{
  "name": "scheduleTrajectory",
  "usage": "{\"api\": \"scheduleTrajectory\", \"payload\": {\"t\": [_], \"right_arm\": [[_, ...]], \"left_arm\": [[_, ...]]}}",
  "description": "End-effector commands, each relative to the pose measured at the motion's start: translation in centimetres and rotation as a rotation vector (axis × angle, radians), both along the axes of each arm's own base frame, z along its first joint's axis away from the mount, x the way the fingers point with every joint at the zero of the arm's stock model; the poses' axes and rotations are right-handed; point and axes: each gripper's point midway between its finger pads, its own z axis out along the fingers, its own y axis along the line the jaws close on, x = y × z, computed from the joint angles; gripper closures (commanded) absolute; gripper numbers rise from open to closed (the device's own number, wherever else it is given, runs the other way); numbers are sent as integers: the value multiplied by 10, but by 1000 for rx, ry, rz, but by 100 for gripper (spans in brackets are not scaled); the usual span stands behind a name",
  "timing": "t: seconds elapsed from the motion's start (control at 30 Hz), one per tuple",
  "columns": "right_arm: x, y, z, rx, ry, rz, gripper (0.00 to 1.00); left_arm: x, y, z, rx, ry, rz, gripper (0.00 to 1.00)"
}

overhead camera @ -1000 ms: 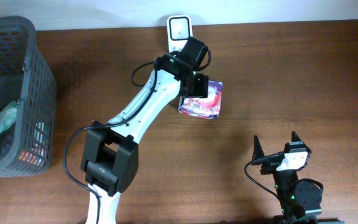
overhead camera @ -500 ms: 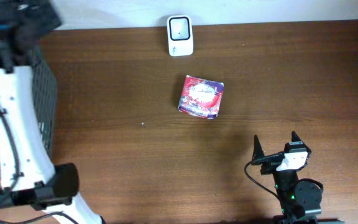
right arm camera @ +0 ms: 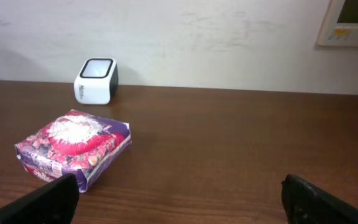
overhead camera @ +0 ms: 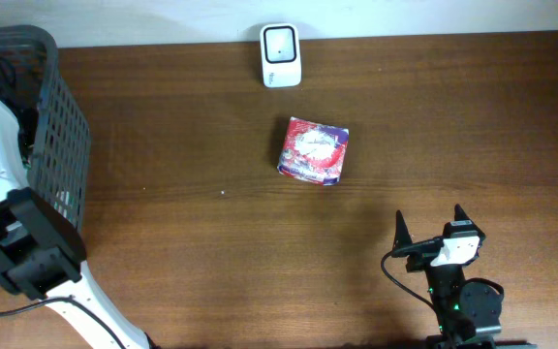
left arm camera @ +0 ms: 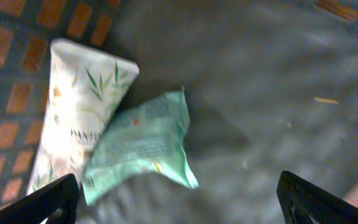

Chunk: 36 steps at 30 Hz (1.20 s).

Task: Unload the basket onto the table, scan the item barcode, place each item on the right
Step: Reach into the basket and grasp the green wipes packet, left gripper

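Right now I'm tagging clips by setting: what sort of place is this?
Probably a mock checkout bench: a white barcode scanner stands at the back of a wooden table, a purple packet lies before it, and a grey basket holds more packets.

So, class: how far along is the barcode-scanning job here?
Looks done: red-purple pack lies free on the table near the scanner. In hand: the open left gripper hovers inside the basket over a green packet. Left: probably grasp that packet and scan it; right gripper sits open, idle.
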Motion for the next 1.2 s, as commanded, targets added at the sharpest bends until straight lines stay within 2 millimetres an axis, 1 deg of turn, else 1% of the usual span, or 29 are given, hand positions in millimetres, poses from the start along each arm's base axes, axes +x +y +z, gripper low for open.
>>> {"api": "scheduleTrajectory", "payload": {"t": [0.0, 0.03, 0.13, 0.2, 0.27, 0.3, 0.4, 0.43, 0.47, 0.53, 0.6, 0.63, 0.67, 0.7, 0.73, 0.8, 0.87, 0.9, 0.93, 0.97, 1.0, 1.03, 1.07, 1.1, 1.17], "right_arm": [[0, -3, -4, -4, 5, -15, 1], [0, -3, -4, -4, 5, -15, 1], [0, -3, -4, -4, 5, -15, 1], [0, -3, -4, -4, 5, -15, 1], [0, -3, -4, -4, 5, -15, 1], [0, -3, -4, -4, 5, -15, 1], [0, -3, -4, -4, 5, -15, 1], [0, -3, -4, -4, 5, -15, 1], [0, -3, -4, -4, 5, -15, 1], [0, -3, -4, -4, 5, -15, 1], [0, -3, -4, -4, 5, -15, 1], [0, -3, -4, -4, 5, -15, 1], [0, -3, -4, -4, 5, -15, 1], [0, -3, -4, -4, 5, -15, 1], [0, -3, -4, -4, 5, -15, 1], [0, -3, -4, -4, 5, -15, 1], [0, -3, -4, -4, 5, -15, 1], [0, -3, -4, -4, 5, -15, 1], [0, -3, -4, -4, 5, -15, 1], [0, -3, -4, -4, 5, -15, 1], [0, -3, -4, -4, 5, -15, 1], [0, -3, -4, -4, 5, -15, 1], [0, -3, -4, -4, 5, -15, 1], [0, -3, -4, -4, 5, -15, 1], [0, -3, -4, -4, 5, -15, 1]], "left_arm": [[-2, 15, -2, 60, 38, -35, 4], [-3, 20, -1, 58, 28, -26, 7], [-8, 30, -4, 34, 11, -21, 9], [-8, 23, -19, -45, 28, -149, 9], [-13, 27, -33, -54, 36, -150, 9], [-18, 28, -45, -59, 46, -148, 10], [-22, 26, -66, -66, 59, -154, 16], [-24, 26, -72, -61, 59, -151, 25], [-26, 27, -76, -58, 66, -148, 28], [-33, 26, -88, -56, 95, -164, 28], [-37, 30, -92, -44, 102, -152, 34], [-39, 32, -93, -44, 101, -146, 44], [-43, 37, -93, -45, 101, -133, 67], [-45, 38, -93, -47, 104, -129, 79], [-47, 39, -93, -51, 108, -125, 100], [-46, 39, -84, -49, 82, -89, 100], [-33, 44, -45, -38, -53, 15, 100], [-19, 41, -12, -53, -165, 26, 100], [-7, 36, 16, -74, -263, 24, 100], [9, 24, 63, -120, -424, 13, 100], [19, 15, 96, -150, -535, 4, 100], [27, 3, 145, -182, -680, -16, 100], [28, -9, 194, -200, -810, -35, 100], [26, -15, 218, -207, -873, -40, 100], [14, -30, 274, -231, -1028, -20, 100]]}}
